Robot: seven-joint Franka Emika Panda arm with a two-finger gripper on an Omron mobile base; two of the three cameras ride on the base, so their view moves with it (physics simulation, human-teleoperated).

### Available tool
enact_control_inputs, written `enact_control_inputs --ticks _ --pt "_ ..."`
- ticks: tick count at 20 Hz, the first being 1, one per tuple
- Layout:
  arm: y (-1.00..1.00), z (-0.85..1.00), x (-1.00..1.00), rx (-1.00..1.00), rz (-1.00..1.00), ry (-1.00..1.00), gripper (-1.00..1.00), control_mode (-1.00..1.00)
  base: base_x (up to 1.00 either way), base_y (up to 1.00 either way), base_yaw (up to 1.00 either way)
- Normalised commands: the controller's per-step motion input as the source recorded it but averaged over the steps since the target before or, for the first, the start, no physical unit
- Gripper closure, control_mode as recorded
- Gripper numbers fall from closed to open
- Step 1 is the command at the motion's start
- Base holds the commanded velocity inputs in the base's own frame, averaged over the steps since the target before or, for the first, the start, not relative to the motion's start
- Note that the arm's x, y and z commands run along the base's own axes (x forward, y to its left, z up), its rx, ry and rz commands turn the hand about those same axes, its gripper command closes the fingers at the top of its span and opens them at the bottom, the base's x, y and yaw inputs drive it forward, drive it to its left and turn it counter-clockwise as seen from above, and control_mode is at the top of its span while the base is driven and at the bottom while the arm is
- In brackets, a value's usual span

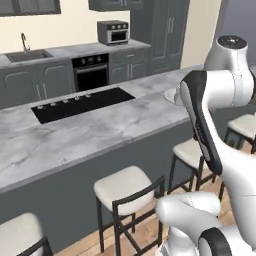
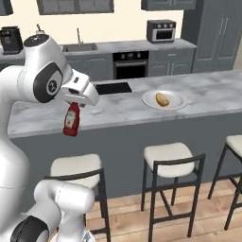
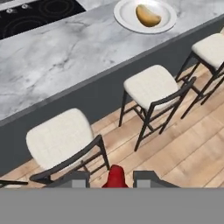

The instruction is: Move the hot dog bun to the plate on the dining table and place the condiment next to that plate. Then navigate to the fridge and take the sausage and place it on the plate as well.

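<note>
The end effector [image 2: 72,105] is closed on the ketchup [image 2: 71,119], gripping it by the cap end so the bottle hangs down with its long axis roughly upright; in the hand view the red cap [image 3: 115,176] sits between the two finger tips. It is held out in front of the bench [image 2: 118,111], over the stools [image 2: 75,165] rather than over the marble top.

The plate [image 2: 176,100] lies on the bench well apart from the bottle, to the right of the end effector and further in over the top. The bun [image 2: 162,99] already rests on the plate, its long axis running roughly front to back in the right base view.

To set the ketchup next to the plate, I judge the bottle must travel right and in over the bench edge. The marble near the plate looks bare. The cooktop [image 2: 113,88] lies to the plate's left, further back on the bench.
</note>
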Motion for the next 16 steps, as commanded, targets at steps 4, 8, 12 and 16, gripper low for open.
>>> enact_control_inputs --ticks 4,8,12,16 --pt "0.0 0.0 0.0 0.0 0.0 0.0 1.0 1.0 0.84 -0.61 0.42" --pt "0.0 0.0 0.0 0.0 0.0 0.0 1.0 1.0 0.53 -0.79 0.36" --pt "0.0 0.0 0.0 0.0 0.0 0.0 1.0 1.0 0.0 -1.0 0.22" --pt "0.0 0.0 0.0 0.0 0.0 0.0 1.0 1.0 0.17 -1.0 0.17"
